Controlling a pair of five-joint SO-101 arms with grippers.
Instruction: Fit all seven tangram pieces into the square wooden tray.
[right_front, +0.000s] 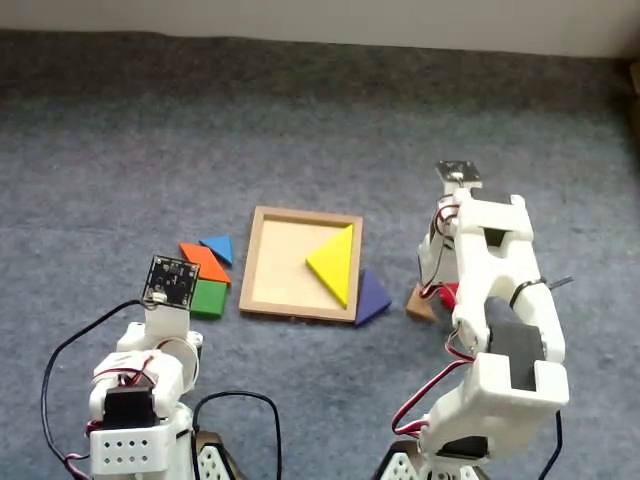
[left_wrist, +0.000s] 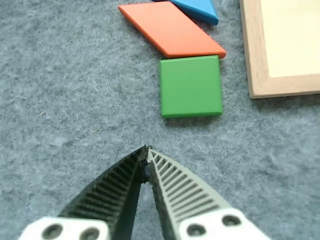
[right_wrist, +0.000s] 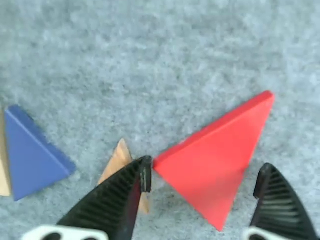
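Right tool (right_wrist: 205, 174) wide, straddling red triangle (right_wrist: 220, 155); left tool (left_wrist: 146, 154) closed, empty, above carpet (left_wrist: 60, 75).

Grey carpet (right_front: 120, 150) covering the table, with the objects lying directly on it. Centre: wooden tray (left_wrist: 256, 50), flat. Left of the tray: green square (left_wrist: 191, 86), orange parallelogram (left_wrist: 171, 29) just beyond it, and light-blue triangle (left_wrist: 197, 7) at the parallelogram's far edge (whether these last two touch cannot be told). Right of the tray: dark-blue triangle (right_front: 371, 296) against the near right corner; farther right, tan triangle (right_wrist: 116, 165) and red triangle (right_wrist: 220, 162), close together. All seven pieces lie flat.
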